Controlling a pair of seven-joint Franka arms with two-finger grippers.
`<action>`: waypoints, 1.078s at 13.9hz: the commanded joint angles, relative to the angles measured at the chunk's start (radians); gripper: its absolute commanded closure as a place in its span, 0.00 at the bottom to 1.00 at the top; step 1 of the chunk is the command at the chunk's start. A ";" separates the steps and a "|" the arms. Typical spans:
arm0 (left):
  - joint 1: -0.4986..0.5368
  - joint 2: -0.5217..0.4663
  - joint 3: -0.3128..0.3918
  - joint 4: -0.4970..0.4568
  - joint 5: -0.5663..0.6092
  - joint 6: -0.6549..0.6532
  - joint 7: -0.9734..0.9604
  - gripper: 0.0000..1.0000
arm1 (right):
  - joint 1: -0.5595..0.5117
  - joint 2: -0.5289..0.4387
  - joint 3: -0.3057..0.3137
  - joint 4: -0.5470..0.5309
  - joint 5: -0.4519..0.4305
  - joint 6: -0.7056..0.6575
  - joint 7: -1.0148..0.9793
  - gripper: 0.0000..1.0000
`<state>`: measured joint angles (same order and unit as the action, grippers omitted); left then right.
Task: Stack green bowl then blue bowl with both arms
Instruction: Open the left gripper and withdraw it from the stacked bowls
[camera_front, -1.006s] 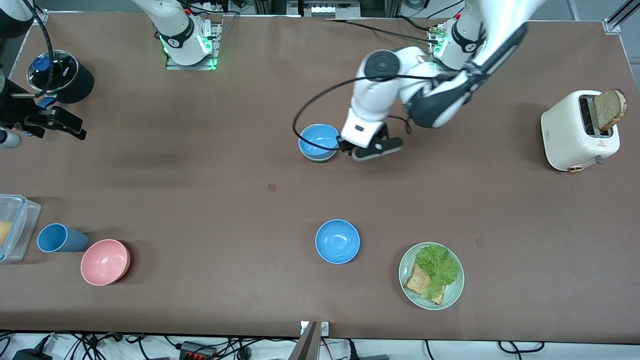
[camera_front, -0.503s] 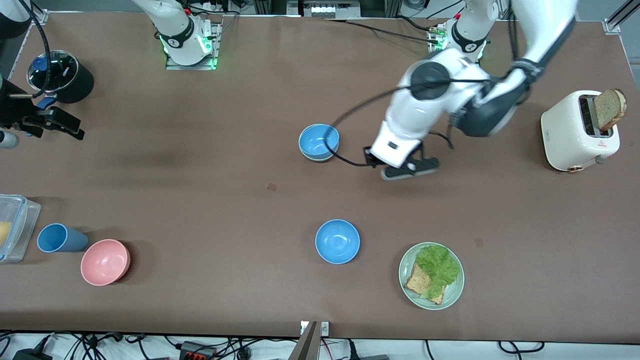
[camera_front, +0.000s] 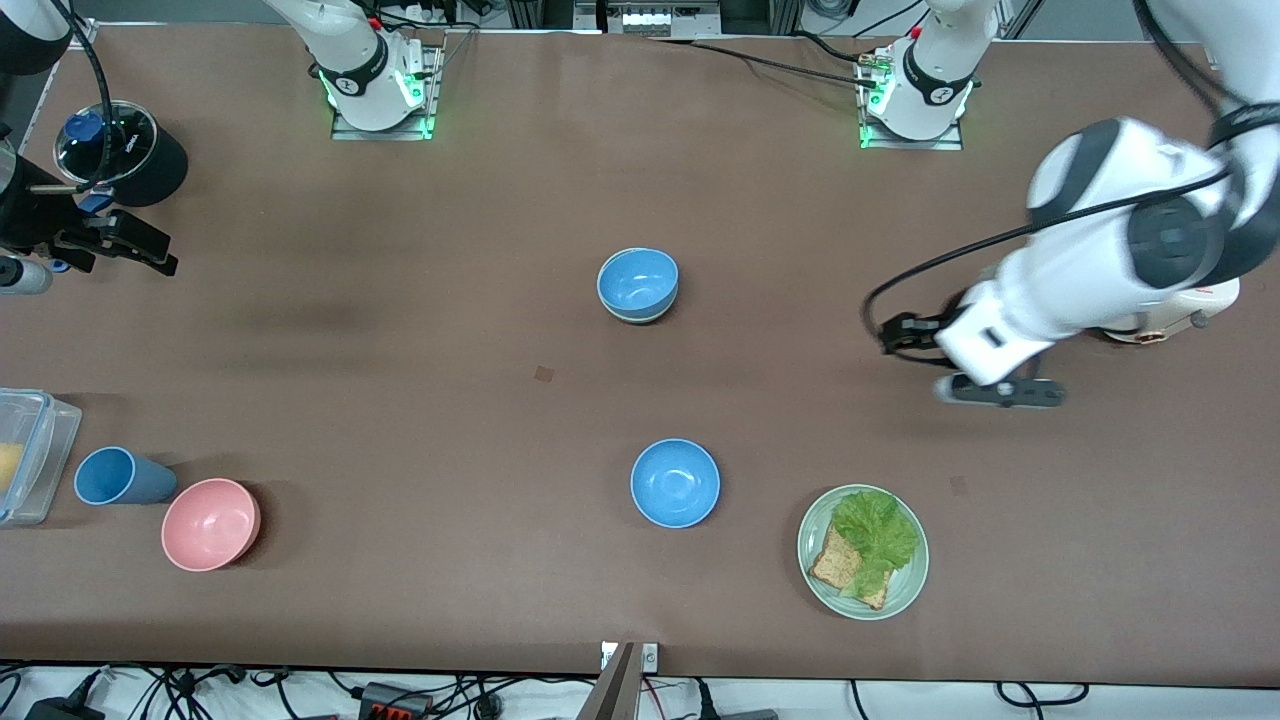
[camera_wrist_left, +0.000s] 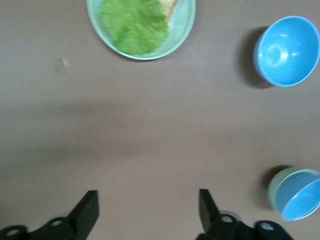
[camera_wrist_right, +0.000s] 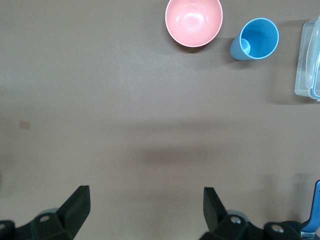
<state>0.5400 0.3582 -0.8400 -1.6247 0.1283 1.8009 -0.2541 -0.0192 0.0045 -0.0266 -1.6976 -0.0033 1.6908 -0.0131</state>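
Note:
A blue bowl (camera_front: 638, 281) sits nested in the green bowl (camera_front: 638, 318), whose pale rim shows under it, mid-table. The left wrist view shows the same stack, green bowl (camera_wrist_left: 274, 187) outside, blue bowl (camera_wrist_left: 300, 197) inside. A second blue bowl (camera_front: 675, 483) stands alone nearer the front camera and also shows in the left wrist view (camera_wrist_left: 287, 50). My left gripper (camera_front: 1000, 392) is open and empty (camera_wrist_left: 148, 200) over bare table toward the left arm's end. My right gripper (camera_front: 115, 245) is open and empty (camera_wrist_right: 146, 197) at the right arm's end.
A green plate (camera_front: 905, 590) with bread and lettuce lies near the front edge. A pink bowl (camera_front: 210, 524), a blue cup (camera_front: 120, 476) and a clear container (camera_front: 25, 455) stand at the right arm's end. A black lidded pot (camera_front: 125, 150) stands there too.
My left gripper has drawn away from the stacked bowls toward the left arm's end of the table, empty. The blue bowl stays in the green bowl. The right arm has barely moved.

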 joint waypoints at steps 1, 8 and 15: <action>-0.099 -0.189 0.236 -0.087 -0.084 -0.011 0.217 0.00 | -0.019 -0.015 0.020 -0.008 -0.006 -0.005 -0.013 0.00; -0.397 -0.280 0.757 -0.003 -0.136 -0.238 0.277 0.00 | -0.019 -0.015 0.020 -0.008 -0.009 0.003 -0.013 0.00; -0.399 -0.340 0.748 -0.001 -0.191 -0.257 0.282 0.00 | -0.019 -0.017 0.020 -0.010 -0.004 0.000 -0.013 0.00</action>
<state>0.1567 0.0214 -0.1034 -1.6307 -0.0222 1.5282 0.0064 -0.0199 0.0045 -0.0239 -1.6976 -0.0033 1.6915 -0.0132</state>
